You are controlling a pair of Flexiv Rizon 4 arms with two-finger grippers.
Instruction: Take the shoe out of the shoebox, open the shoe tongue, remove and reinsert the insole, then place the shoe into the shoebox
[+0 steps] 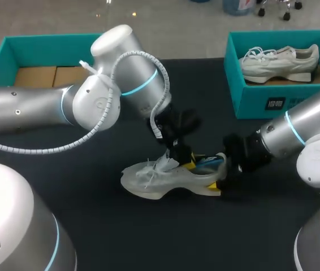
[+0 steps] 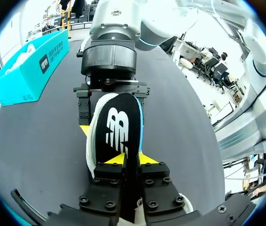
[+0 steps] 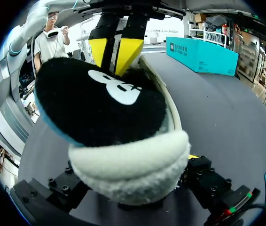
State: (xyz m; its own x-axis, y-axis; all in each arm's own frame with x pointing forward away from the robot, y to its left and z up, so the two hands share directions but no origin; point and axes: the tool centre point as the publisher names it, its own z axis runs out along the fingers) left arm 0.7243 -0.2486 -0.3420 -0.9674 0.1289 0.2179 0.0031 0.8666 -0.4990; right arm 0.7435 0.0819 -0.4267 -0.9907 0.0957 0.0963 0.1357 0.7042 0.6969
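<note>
The insole [image 2: 119,125], pinched between the left gripper [image 2: 124,159] tips, is laid along the shoe [image 1: 154,183], whose toe is pointed to 9 o'clock from above and whose heel, at 3 o'clock, is clamped by the right gripper [image 1: 219,174].

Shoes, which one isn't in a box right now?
The shoe on the table, its black insole sticking out; the other shoe lies inside the right teal box.

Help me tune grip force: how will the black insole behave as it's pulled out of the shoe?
Probably floppy: the insole is a thin sheet, pinched at one spot by the left pincer. Likely light. Its fabric top looks grippy, and the right pincer holding the shoe by its heel should limit tipping.
</note>
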